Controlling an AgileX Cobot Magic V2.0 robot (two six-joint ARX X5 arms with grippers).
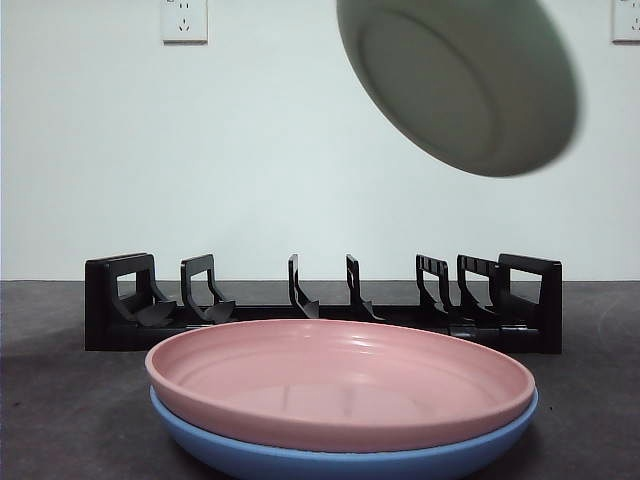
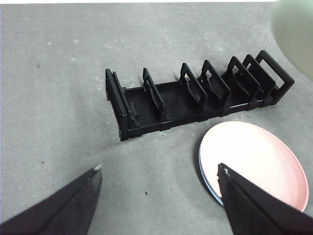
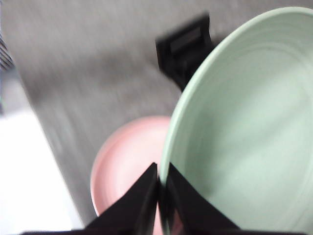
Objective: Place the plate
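Green plate (image 1: 460,80) is in the air, tilted, underside toward the front camera, high above the right end of the rack (image 1: 320,300). Right claw (image 3: 160,196) is clenched on its rim, jaws pinching the edge; view is motion-blurred. Rack is black, slots empty, standing on the grey table (image 2: 58,98). Pink plate (image 1: 340,375) sits stacked on a blue plate (image 1: 340,455) in front of the rack, near its right half. Left claw (image 2: 159,171) is released, empty, hanging above the table.
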